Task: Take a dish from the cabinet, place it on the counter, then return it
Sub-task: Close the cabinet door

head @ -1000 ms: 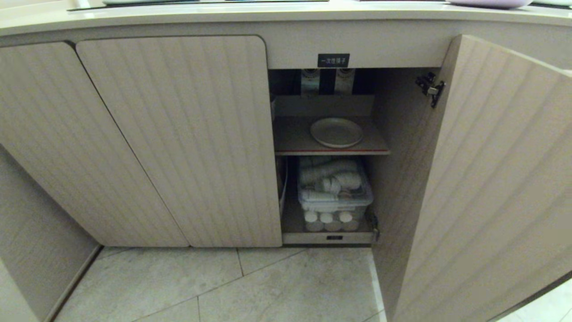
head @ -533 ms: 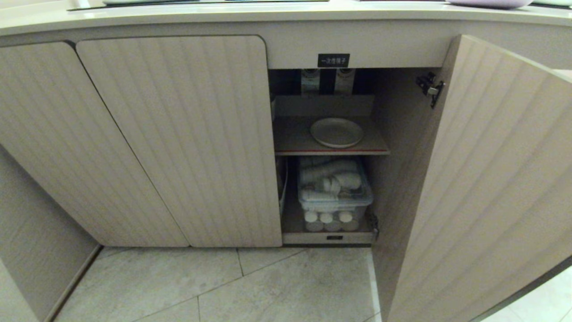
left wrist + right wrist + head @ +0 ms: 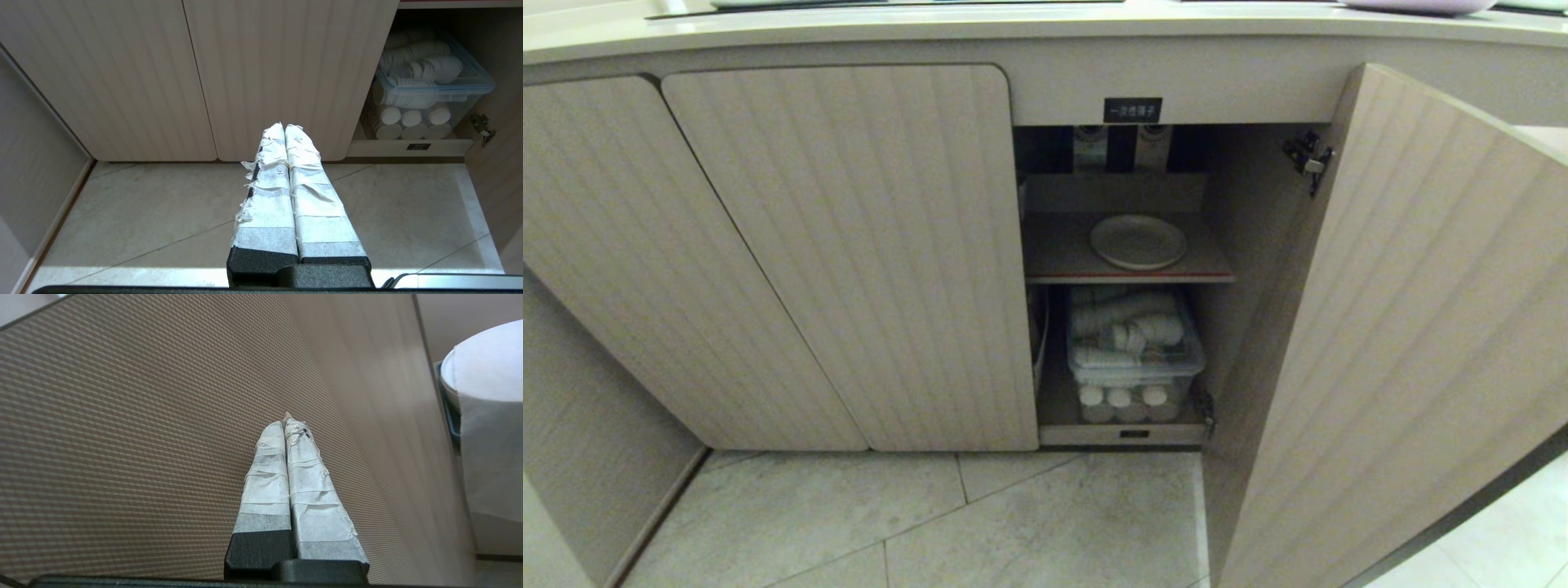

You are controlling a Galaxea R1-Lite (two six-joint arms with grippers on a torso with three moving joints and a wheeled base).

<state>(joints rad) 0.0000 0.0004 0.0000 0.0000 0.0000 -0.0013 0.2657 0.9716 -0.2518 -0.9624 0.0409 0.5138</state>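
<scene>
Pale tiled floor (image 3: 1029, 523) fills the bottom of the head view, and neither of our arms shows there. In the right wrist view our right gripper (image 3: 289, 421) has its taped fingers (image 3: 265, 473) pressed together on nothing, the tips close against the ribbed outer face of the open door (image 3: 163, 416); whether they touch it we cannot tell. At the right edge of that frame stands something round and white that we cannot identify. In the left wrist view our left gripper (image 3: 284, 128) is likewise closed and empty, hanging over the floor (image 3: 143, 212) in front of the two shut doors (image 3: 265, 61), with the lower compartment at the upper right of that frame. Moving outward in the head view, the cabinet (image 3: 849, 245) spans the frame under the counter (image 3: 1013, 24), which runs along the top edge. The door (image 3: 1405, 327) at the right of the frame stands swung out toward us, its hinge (image 3: 1308, 159) at its upper inner corner. Inside the opening, just right of centre, the dish (image 3: 1138, 242) lies flat on the red-edged shelf (image 3: 1054, 253), well apart from both grippers. Below the shelf sits a clear bin (image 3: 1134, 343) of stacked white cups, with more cups under it. A black label (image 3: 1132, 109) sits above the opening.
</scene>
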